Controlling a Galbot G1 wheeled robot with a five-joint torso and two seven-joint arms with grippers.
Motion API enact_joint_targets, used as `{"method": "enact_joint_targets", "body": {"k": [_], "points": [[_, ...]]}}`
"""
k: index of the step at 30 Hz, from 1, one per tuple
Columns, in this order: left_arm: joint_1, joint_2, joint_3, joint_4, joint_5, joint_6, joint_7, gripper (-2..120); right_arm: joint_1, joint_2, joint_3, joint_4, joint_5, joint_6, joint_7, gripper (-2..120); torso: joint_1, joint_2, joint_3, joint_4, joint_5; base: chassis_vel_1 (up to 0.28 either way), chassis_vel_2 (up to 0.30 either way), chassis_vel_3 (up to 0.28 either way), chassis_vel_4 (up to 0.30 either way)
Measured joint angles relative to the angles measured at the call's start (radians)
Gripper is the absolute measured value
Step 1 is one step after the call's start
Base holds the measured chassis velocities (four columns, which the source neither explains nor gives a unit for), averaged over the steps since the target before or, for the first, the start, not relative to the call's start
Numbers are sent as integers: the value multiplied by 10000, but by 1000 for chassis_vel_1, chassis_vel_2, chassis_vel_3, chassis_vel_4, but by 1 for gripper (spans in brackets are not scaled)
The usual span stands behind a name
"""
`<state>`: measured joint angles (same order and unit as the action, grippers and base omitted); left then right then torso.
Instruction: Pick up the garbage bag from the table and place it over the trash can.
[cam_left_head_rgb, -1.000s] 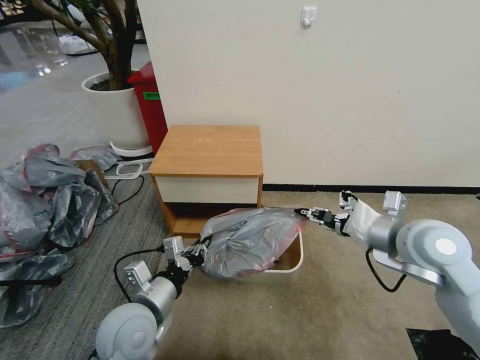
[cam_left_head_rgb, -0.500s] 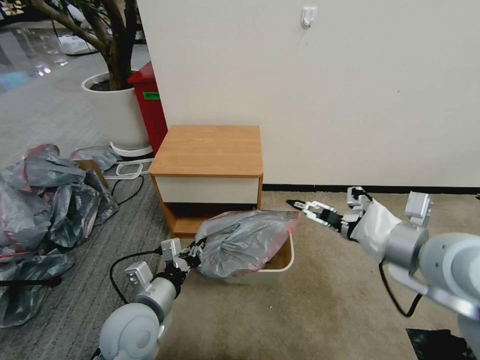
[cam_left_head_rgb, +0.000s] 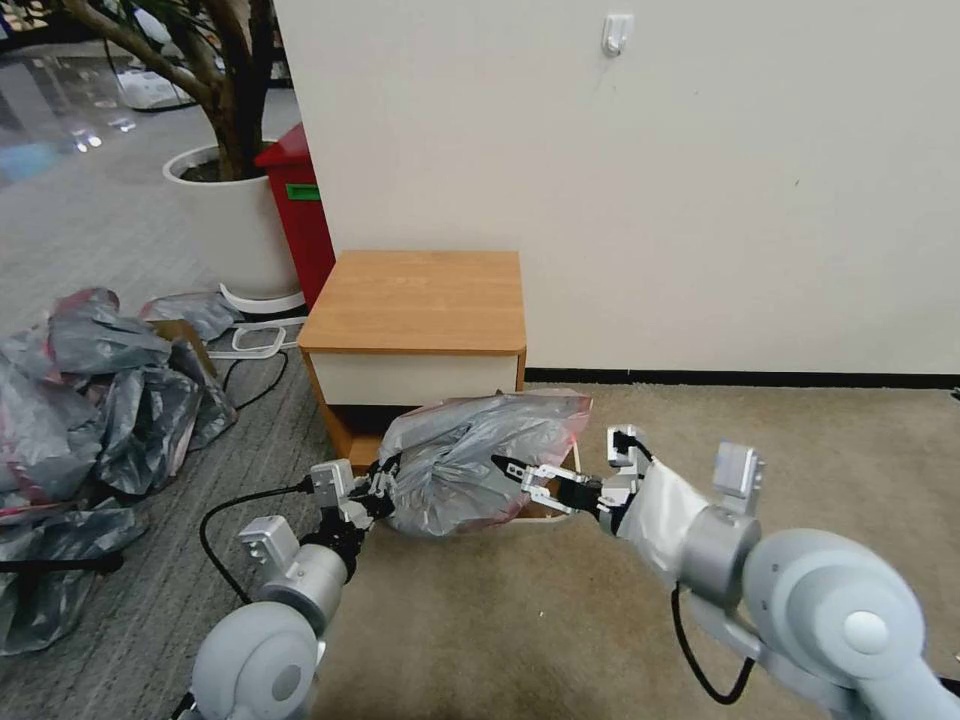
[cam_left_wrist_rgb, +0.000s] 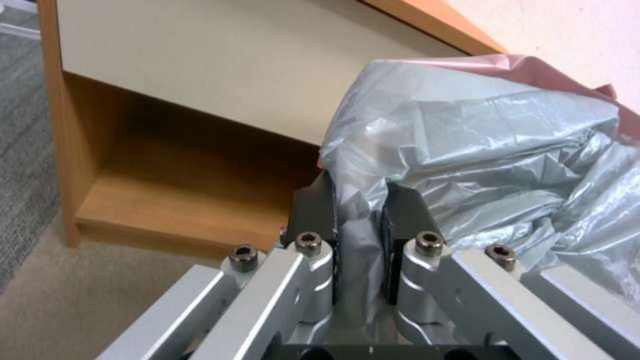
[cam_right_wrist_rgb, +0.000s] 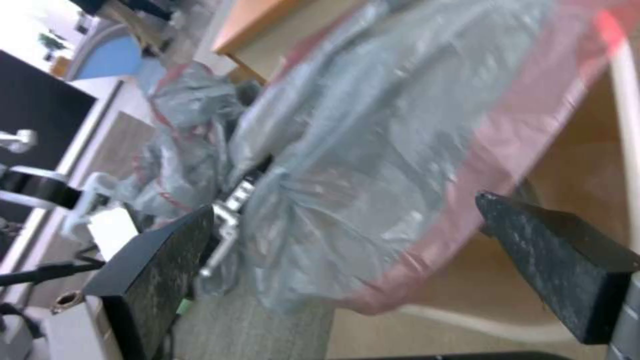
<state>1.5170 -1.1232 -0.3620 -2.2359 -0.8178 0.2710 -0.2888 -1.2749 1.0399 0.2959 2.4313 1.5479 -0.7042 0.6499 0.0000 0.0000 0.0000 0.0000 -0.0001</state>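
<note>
Garbage bag (cam_left_head_rgb: 480, 460), grey with a pink rim, hangs puffed up just in front of the table's (cam_left_head_rgb: 415, 300) low shelf. It covers most of the trash can (cam_left_head_rgb: 545, 512), and just a bit of the can's cream rim peeks out under it.

Far to the left, a heap of grey bags (cam_left_head_rgb: 90, 400) lies on the floor. Behind it stands a red bin (cam_left_head_rgb: 298, 215) with a green label, too small to read.

Next, the left gripper (cam_left_head_rgb: 380, 487) pinches the bag's left side. In the left wrist view its two dark fingers (cam_left_wrist_rgb: 313, 210) squeeze a fold of plastic.

On the right, the right gripper (cam_left_head_rgb: 520, 478) has its fingers (cam_right_wrist_rgb: 157, 272) spread wide apart at the bag's right side, holding nothing.
</note>
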Motion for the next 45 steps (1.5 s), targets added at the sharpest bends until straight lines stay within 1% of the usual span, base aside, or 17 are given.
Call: {"method": "enact_joint_targets", "body": {"k": [6, 9, 14, 19, 25, 26, 32, 35, 36, 38, 39, 40, 43, 44, 45], "points": [[-51, 7, 23, 3, 198, -69, 9, 9, 6, 21, -183, 14, -132, -3, 186, 100, 0, 0, 0, 0, 0, 0, 0, 0, 0], [-70, 7, 69, 68, 470, -235, 31, 9, 46, 36, -366, -42, -522, -5, 284, 100, 0, 0, 0, 0, 0, 0, 0, 0, 0], [-86, -16, 101, 191, 781, -426, 87, 9, 100, 70, -619, -140, -761, -6, 461, 99, 0, 0, 0, 0, 1, 0, 0, 0, 0], [-113, -22, 138, 150, 797, -438, 116, 9, 206, 116, -777, -285, -798, -6, 470, 99, 0, 0, 0, 0, 1, 0, 0, 0, 0], [-159, -10, 204, 116, 709, -439, 133, 9, 423, 371, -996, -599, -803, -6, 431, 98, 0, 0, 0, 1, 1, 0, 0, 0, 0], [-173, -11, 230, 116, 593, -440, 133, 9, 435, 449, -1024, -641, -799, -5, 422, 95, 0, 0, 0, 1, 1, 0, 0, 0, 0], [-278, -41, 337, 215, 446, -439, 130, 9, 524, 699, -1165, -738, -842, 31, 410, 89, 0, 0, 0, 1, 0, 0, 0, 0, 0], [-366, -27, 402, 261, 404, -439, 133, 9, 597, 891, -1229, -839, -972, 116, 405, 76, 0, 0, 0, 0, 1, 0, 0, 0, 0], [-366, -27, 402, 261, 404, -439, 133, 9, 597, 891, -1229, -839, -972, 116, 405, 76, 0, 0, 0, 0, 1, 0, 0, 0, 0], [-398, -23, 421, 271, 298, -434, 134, 9, 593, 974, -1268, -922, -1103, 223, 399, 66, 0, 0, 0, 0, 1, 0, 0, 0, 0], [-402, -23, 422, 270, 234, -430, 133, 9, 585, 988, -1271, -931, -1119, 248, 395, 63, 0, 0, 0, 0, 1, 0, 0, 0, 0], [-402, -23, 422, 270, 234, -430, 133, 9, 585, 988, -1271, -931, -1119, 248, 395, 63, 0, 0, 0, 0, 1, 0, 0, 0, 0], [-391, -47, 408, 271, 27, -403, 106, 9, 534, 1036, -1255, -936, -1139, 286, 368, 47, 0, 0, 0, 0, 0, 0, 0, 0, 0], [-391, -47, 408, 271, 27, -403, 106, 9, 534, 1036, -1255, -936, -1139, 286, 368, 47, 0, 0, 0, 0, 0, 0, 0, 0, 0], [-380, -61, 397, 271, -25, -398, 93, 9, 524, 1043, -1248, -936, -1140, 290, 356, 43, 0, 1, 0, 0, 1, 0, 0, 0, 0]]}}
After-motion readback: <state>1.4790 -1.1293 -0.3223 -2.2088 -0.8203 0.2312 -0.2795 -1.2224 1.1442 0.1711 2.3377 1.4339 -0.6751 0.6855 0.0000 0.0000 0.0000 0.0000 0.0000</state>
